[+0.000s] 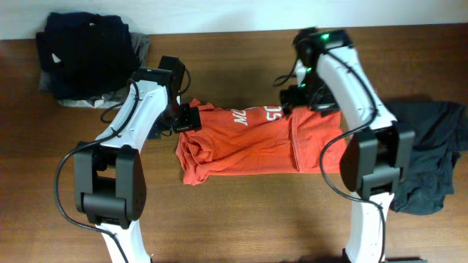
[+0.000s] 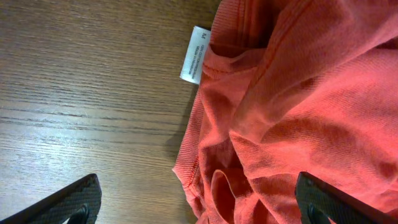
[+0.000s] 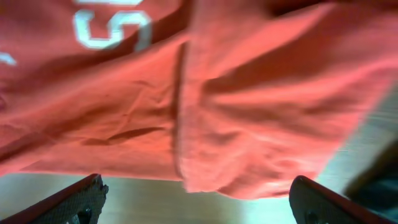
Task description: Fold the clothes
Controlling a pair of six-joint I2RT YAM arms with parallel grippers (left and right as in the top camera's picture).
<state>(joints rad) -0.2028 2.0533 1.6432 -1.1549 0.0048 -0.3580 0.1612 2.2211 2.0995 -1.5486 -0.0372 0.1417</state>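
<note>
The clothes, a red-orange T-shirt (image 1: 256, 142) with white lettering, lie crumpled across the middle of the table, a strip folded over at the right end. My left gripper (image 1: 187, 117) hovers open at the shirt's back left corner. In the left wrist view its fingers (image 2: 68, 202) straddle the bunched shirt edge (image 2: 280, 124) without gripping it, and a white size tag (image 2: 194, 55) sticks out onto the wood. My right gripper (image 1: 301, 102) stands open at the shirt's back edge. In the right wrist view the shirt (image 3: 205, 106) lies beyond the wide-apart fingers (image 3: 74, 202), nothing between them.
A pile of dark navy and grey garments (image 1: 88, 51) sits at the back left corner. A charcoal-black garment (image 1: 431, 153) lies at the right edge beside the right arm's base. Bare wooden table (image 1: 241, 219) runs along the front.
</note>
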